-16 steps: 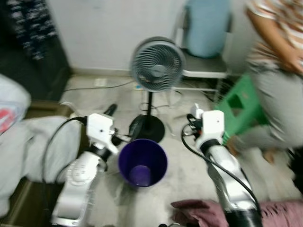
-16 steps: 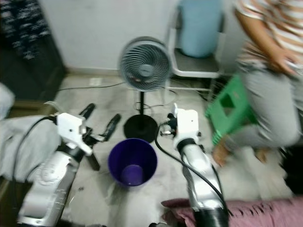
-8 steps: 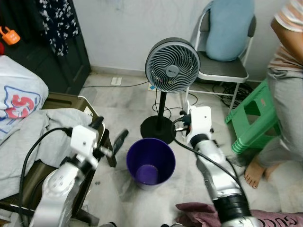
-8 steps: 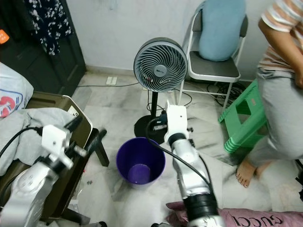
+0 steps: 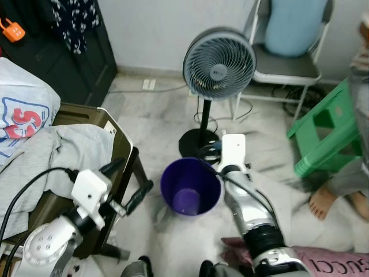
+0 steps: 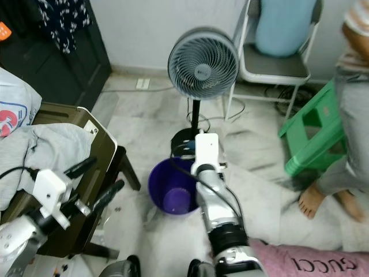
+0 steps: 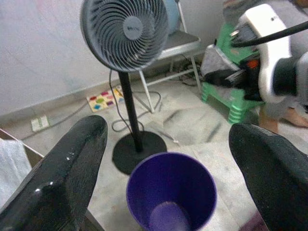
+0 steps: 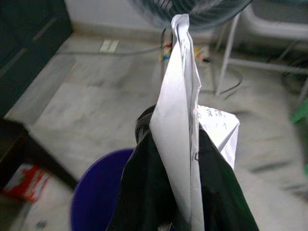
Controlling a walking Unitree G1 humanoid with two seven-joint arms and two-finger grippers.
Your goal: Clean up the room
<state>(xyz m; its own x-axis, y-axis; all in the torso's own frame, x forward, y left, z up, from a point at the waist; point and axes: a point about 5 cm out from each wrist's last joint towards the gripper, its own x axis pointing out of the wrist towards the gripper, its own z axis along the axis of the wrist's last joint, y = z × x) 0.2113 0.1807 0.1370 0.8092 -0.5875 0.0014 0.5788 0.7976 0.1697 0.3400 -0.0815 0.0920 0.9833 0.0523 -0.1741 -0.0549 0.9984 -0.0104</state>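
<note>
**Right arm over the purple bin with paper pinched; left arm low and spread**

From the head camera I see my right arm reaching forward down the middle of the scene, elbow low near my body and the white wrist block raised at the far rim of the purple bin [image 5: 191,187]. In the right wrist view the right gripper [image 8: 185,154] has its two black fingers closed on a folded sheet of white paper [image 8: 182,110], which stands up between them with some handwriting visible on a lower flap. Below that paper I can make out the bin's purple rim, so the paper sits above the bin's edge region, not inside it.

My left arm is bent low at my left side, its white wrist block beside a dark side table [image 5: 118,151] draped with grey cloth [image 5: 57,156]. The left gripper [image 5: 124,184] has its fingers spread wide with nothing between them; in the left wrist view they frame the bin and the pedestal fan [image 7: 122,33] standing just behind it.

The bin stands upright on the marble floor [image 5: 167,112], its base touching or just beside the fan's round black foot. A green stool [image 5: 328,135] and a person's bare foot [image 5: 323,202] are off to my right
</note>
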